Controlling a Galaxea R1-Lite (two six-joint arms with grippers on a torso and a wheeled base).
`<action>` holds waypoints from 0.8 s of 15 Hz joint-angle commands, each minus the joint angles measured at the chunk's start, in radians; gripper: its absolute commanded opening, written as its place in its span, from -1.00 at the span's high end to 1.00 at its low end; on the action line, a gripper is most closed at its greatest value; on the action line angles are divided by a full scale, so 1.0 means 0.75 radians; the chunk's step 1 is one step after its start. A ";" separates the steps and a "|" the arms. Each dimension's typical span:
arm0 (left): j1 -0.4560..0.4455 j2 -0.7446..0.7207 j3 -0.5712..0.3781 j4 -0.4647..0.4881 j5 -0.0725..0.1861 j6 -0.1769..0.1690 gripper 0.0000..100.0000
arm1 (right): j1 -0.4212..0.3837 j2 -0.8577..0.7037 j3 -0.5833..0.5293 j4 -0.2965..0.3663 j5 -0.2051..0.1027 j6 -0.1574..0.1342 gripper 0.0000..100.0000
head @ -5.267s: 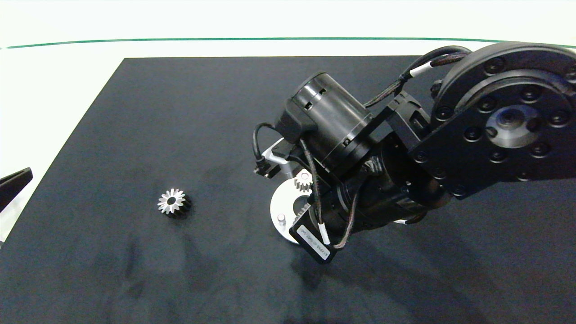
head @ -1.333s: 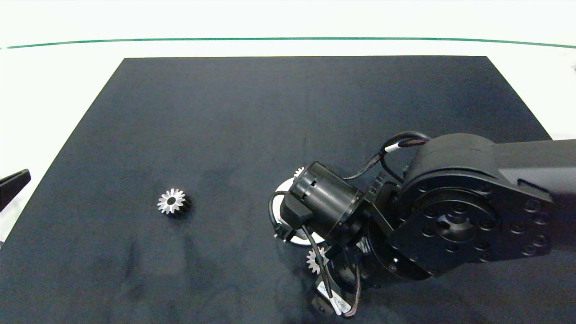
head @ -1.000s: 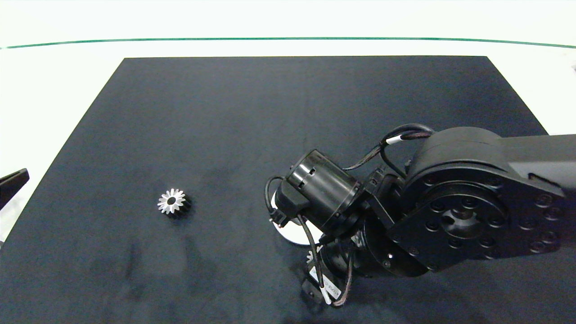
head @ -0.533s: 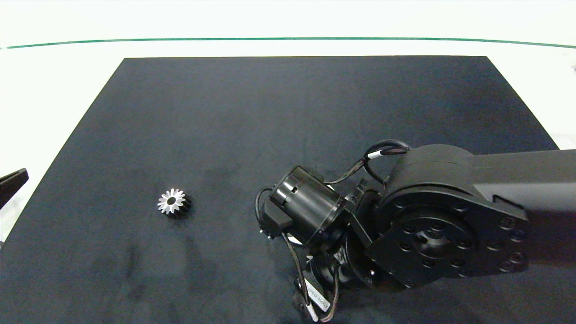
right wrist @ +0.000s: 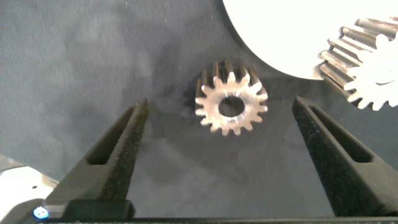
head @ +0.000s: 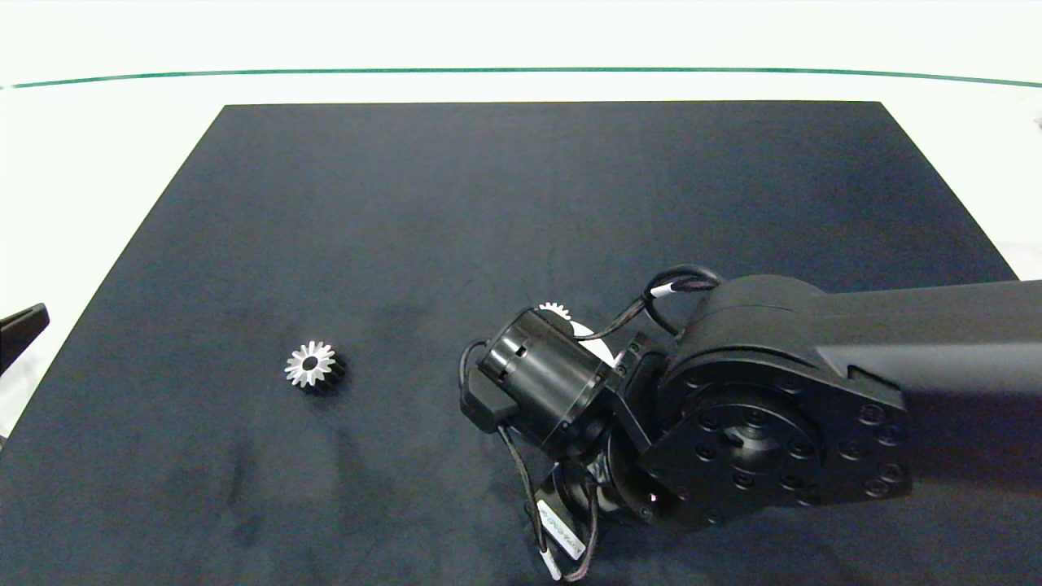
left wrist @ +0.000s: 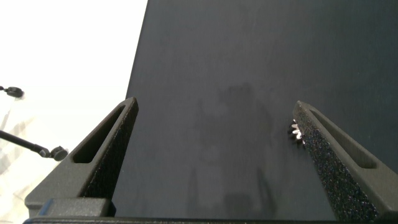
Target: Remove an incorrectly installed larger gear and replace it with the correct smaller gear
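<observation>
Now the right gripper (right wrist: pixel 217 107) hangs wide open over the smaller gear (right wrist: pixel 231 106), which lies flat on the mat (head: pixel 488 203) just beside the white disc (right wrist: pixel 280 31). Larger gear (head: pixel 310 365) rests at the arm's 9 o'clock. Left gripper (left wrist: pixel 214 102) sits wide open at the mat's 9 o'clock edge.

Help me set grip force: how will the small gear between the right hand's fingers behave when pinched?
The smaller gear looks solid metal, so it is probably stiff and heavy for its size. It lies flat on the mat, so it is unlikely to roll. The open right hand may slip on its toothed rim.
</observation>
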 commanded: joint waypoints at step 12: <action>0.001 -0.014 0.000 -0.002 -0.001 0.001 -1.00 | 0.014 -0.036 0.162 -0.201 -0.047 0.020 -0.28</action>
